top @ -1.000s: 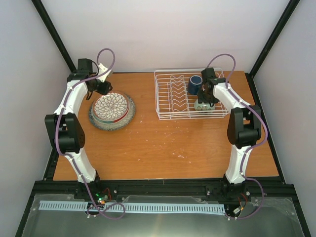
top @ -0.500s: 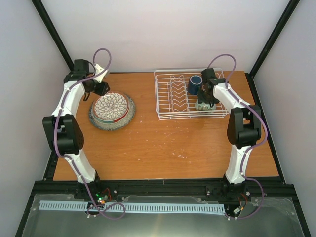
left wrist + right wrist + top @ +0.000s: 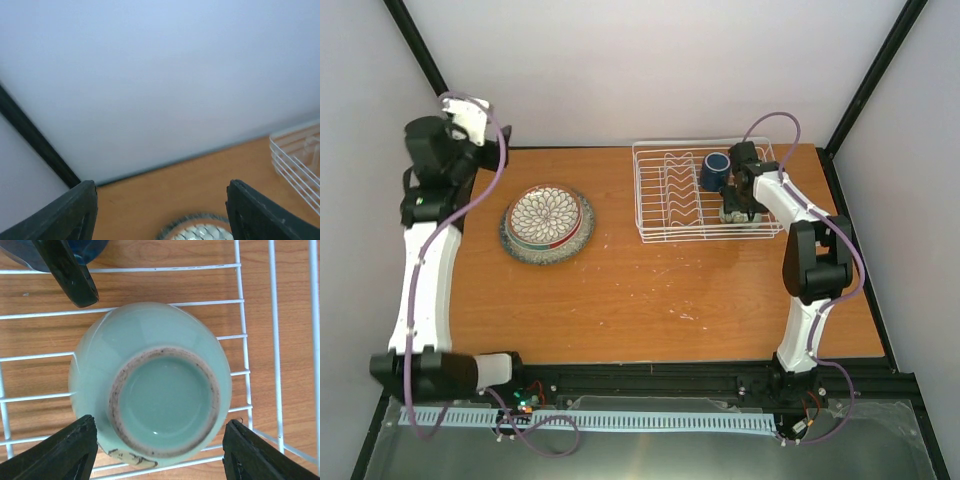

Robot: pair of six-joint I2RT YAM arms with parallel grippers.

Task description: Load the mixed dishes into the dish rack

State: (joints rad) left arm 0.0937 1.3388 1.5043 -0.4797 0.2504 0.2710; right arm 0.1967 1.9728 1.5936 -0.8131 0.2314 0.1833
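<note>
Left side: the left arm has swung up and back off the plates toward the far-left corner; a second ago its wrist sat low at the stack's far edge. The left gripper (image 3: 161,207) now hangs high, looking mostly at the wall. Its fingers (image 3: 75,212) are spread wide with nothing between them.

Below it: the petal-patterned plate (image 3: 546,216) tops the stack, with the speckled grey plate (image 3: 515,245) at the bottom. The stack is on the table (image 3: 650,300), well apart from the dish rack (image 3: 680,238), in the same spot as before. The plate dividers are empty.

Right side: little change. The dark blue mug (image 3: 716,170) stands in the rack's far right part. The pale green bowl (image 3: 150,390) lies upside down on the wires just in front of it. The right gripper (image 3: 160,442) hovers over the bowl, one finger on each side; contact can't be told.

Reading: mug and bowl look loaded and the plates are all still to go. The left arm's retreat probably clears the way or resets its approach.
</note>
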